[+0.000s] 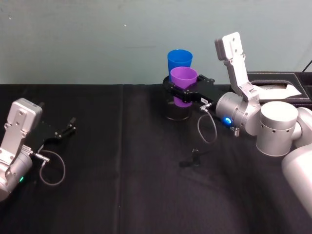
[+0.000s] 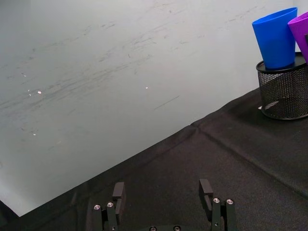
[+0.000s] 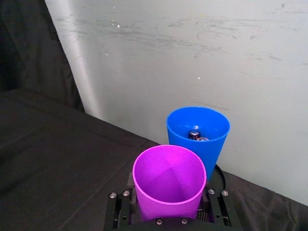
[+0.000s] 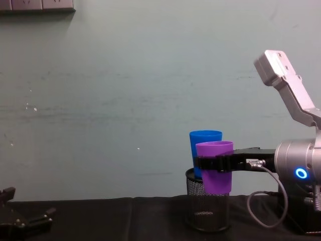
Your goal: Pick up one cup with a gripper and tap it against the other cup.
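The right gripper (image 1: pixel 183 92) has its black fingers clamped around the waist of the purple tumbler (image 1: pixel 184 78). It holds the tumbler upright, off the black tablecloth (image 1: pixel 122 170), at the far middle of the table. The blue tumbler (image 1: pixel 180 61) stands in the top of a black wire-mesh holder (image 4: pixel 208 211), just behind the purple one as the robot sees it. In the chest view the two overlap, so it's hard to say if they're touching or a hair apart. Same goes for the purple tumbler's base: it could be dipping into the mesh holder or just hanging in front of it.

The step looks like the tap itself, and it probably wants to be tiny. A short, slow push away from the robot should bring the purple wall against the blue wall up near the rims, where nothing else is in the way. The tumbler should stay level so the contact is wall to wall, not rim digging into rim.

Things to watch:
- The blue tumbler is only perched in a light holder, so a hard knock could tip both.
- The right wrist view shows something small and shiny inside the blue tumbler; that could rattle or spill.
- The clamp sits about level with the holder's rim, so the fingers could catch the mesh before the cups meet. Lifting a touch first may help.

The left gripper (image 1: pixel 66 127) is parked above the cloth at the robot's far left, fingers spread with nothing between them.
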Action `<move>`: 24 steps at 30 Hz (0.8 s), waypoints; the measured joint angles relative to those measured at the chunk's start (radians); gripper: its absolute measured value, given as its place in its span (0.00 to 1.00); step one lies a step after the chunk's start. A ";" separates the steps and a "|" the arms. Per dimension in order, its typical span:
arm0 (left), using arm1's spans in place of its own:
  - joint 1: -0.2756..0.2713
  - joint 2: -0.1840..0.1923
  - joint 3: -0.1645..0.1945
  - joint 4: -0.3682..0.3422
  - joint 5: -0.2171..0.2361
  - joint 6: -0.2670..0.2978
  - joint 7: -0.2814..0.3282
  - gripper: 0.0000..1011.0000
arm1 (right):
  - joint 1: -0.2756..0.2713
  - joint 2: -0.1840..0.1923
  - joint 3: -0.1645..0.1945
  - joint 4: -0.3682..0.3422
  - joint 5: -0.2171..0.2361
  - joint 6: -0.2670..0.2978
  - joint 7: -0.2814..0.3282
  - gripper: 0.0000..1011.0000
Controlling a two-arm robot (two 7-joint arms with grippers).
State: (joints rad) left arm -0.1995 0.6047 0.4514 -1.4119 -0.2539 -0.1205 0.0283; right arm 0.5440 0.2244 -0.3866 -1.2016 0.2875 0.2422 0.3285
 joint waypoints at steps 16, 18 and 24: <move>0.000 0.000 0.000 0.000 0.000 0.000 0.000 0.99 | 0.000 0.000 0.000 0.000 0.000 0.000 0.000 0.71; 0.000 0.000 0.000 0.000 0.000 0.000 0.000 0.99 | 0.000 0.000 0.000 0.000 0.000 0.000 0.000 0.71; 0.000 0.000 0.000 0.000 0.000 0.000 0.000 0.99 | 0.000 0.000 0.000 0.000 0.000 0.000 0.000 0.71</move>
State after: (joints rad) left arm -0.1995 0.6047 0.4514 -1.4120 -0.2539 -0.1205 0.0283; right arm 0.5440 0.2244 -0.3866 -1.2016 0.2875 0.2421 0.3285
